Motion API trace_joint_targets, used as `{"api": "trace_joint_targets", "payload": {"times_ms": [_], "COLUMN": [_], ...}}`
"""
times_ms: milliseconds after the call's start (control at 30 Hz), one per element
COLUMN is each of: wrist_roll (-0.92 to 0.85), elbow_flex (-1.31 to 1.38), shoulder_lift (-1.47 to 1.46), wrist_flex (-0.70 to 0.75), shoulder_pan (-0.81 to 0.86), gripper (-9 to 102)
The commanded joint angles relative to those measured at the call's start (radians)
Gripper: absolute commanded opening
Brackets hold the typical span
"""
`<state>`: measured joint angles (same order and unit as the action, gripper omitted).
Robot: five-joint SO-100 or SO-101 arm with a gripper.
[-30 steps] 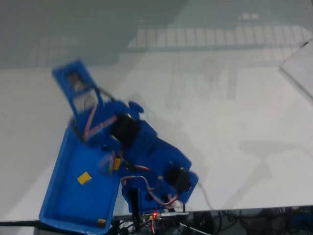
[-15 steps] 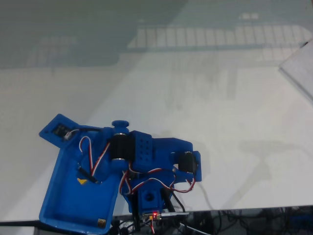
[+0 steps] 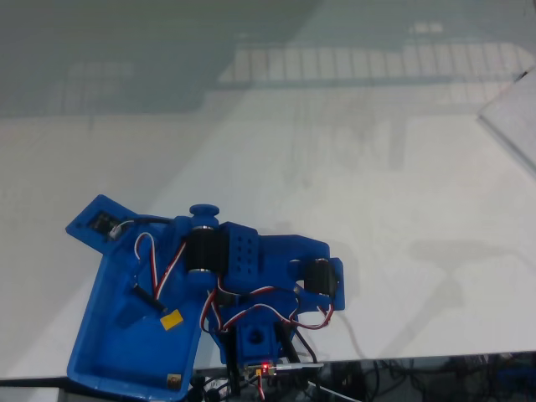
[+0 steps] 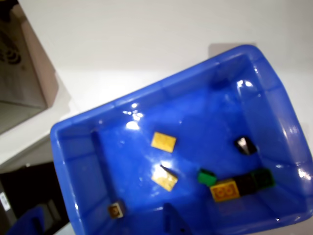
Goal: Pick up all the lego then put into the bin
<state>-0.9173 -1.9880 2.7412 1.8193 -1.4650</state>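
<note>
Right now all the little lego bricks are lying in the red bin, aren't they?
Nearly. The bricks are in the bin, but it is bright blue, not red. The wrist view shows it plainly: two yellow bricks lie on the blue floor, with a green brick and a black brick near the wall. The table around the bin is white.

white table (image 3: 352, 193), glossy; blue bin (image 3: 109, 352) at its near-left edge, arm base (image 3: 255, 339) beside it
</note>
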Motion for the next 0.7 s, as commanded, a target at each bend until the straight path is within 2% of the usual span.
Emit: {"api": "trace_joint_targets", "payload": {"times_ms": [0,167,400,533,667], "wrist_roll": [-0.034,-0.176,-0.394,-0.463,-0.491], "elbow_flex": [0.009,-0.002,-0.179,-0.354,-0.497], "shoulder_lift": [-0.012,-0.038,0.046,0.155,0.265], "wrist_flex": [-0.043,-0.186,-0.537,-0.733,-0.857], "shoulder_pan": [0.071,0.42,0.982,1.175,1.302], "gripper": [33,31,12,1,0]}}
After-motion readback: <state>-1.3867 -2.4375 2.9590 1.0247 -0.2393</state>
